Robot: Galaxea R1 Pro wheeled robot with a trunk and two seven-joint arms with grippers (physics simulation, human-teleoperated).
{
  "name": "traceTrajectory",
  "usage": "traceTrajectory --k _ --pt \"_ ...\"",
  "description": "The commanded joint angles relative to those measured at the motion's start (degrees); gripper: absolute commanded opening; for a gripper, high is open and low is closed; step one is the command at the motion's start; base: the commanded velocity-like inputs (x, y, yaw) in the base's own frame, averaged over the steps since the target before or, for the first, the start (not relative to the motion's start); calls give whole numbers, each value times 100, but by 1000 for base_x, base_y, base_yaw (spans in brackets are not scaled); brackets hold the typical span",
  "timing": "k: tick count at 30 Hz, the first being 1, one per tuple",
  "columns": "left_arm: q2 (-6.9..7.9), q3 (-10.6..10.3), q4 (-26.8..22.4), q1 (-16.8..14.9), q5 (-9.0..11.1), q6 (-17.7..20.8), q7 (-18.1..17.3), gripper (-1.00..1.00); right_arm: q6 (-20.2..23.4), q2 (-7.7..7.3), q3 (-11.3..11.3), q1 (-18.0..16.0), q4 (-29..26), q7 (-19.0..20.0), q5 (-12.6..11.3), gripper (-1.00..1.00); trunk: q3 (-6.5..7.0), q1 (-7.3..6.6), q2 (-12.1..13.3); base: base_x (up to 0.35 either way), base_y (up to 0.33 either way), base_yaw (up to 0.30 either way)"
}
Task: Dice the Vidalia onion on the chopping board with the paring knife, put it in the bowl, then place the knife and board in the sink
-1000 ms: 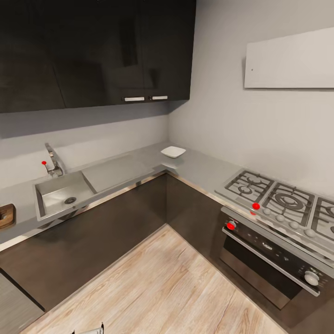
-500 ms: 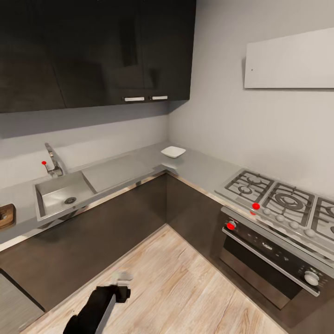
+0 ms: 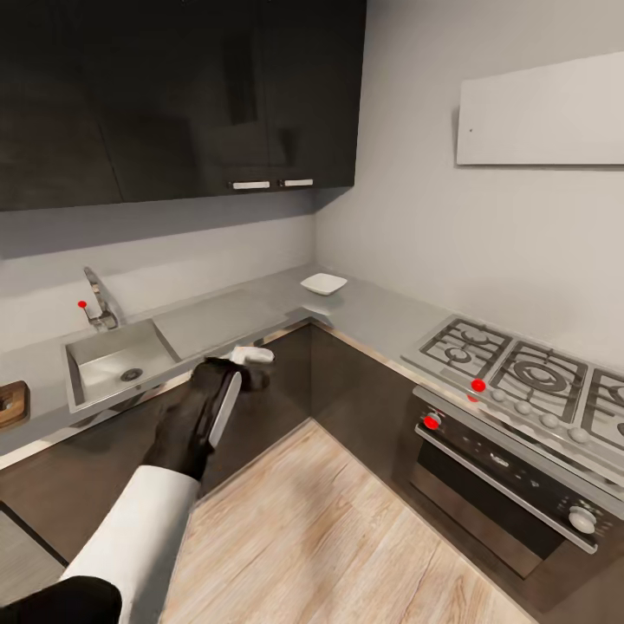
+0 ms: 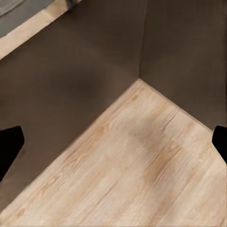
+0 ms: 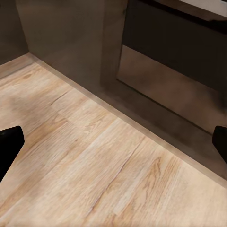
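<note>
Head view. The grey glossy steel-look L-shaped table [image 3: 260, 305] runs over dark cabinets from 9 o'clock to the corner, then on toward the steel gas hob [image 3: 529, 368] and oven at 3 to 4 o'clock. The rectangular grey steel sink [image 3: 117, 364], at 9 o'clock, has its long axis along the table's front edge, a round drain in its floor, a flat drainboard on its corner side and a curved chrome tap with a red knob at its back rim. No onion can be made out in the basin. The brown wooden chopping board [image 3: 12, 404] lies on the table at the picture's left edge, cut off by the frame; its slot handle shows. The shallow white square bowl [image 3: 323, 282] sits upright near the table's corner, well apart from the sink. The left arm, white sleeve and black forearm, reaches up from 7 o'clock; its left pincer [image 3: 251, 355] hangs before the table's front edge, beside the drainboard, fingers spread and empty. In the right wrist view, the right pincer [image 5: 113, 142] is likewise released, its dark fingertips wide apart over pale wood flooring.
</note>
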Motion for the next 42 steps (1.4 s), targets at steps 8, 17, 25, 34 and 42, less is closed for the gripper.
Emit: traceTrajectory --k 8,17,25,34,42 --pt "-19 -7 806 -1442 -4 17 25 100 -13 -6 -48 -4 2 -35 46 100 -14 3 -13 0 0 0" --pt "44 -10 678 -1604 9 -10 -97 100 757 349 -42 32 49 -37 38 100 -14 3 -13 0 0 0" --pt "151 34 592 -1614 40 23 -129 100 2542 483 -40 478 53 13 38 100 -14 3 -13 0 0 0" --pt "28 61 626 -1957 47 31 -102 100 2724 713 -43 1173 55 84 38 100 -14 3 -13 0 0 0" --pt "-16 -65 1471 -2035 36 -12 -781 100 2729 679 -51 1350 48 420 36 100 -14 3 -13 0 0 0"
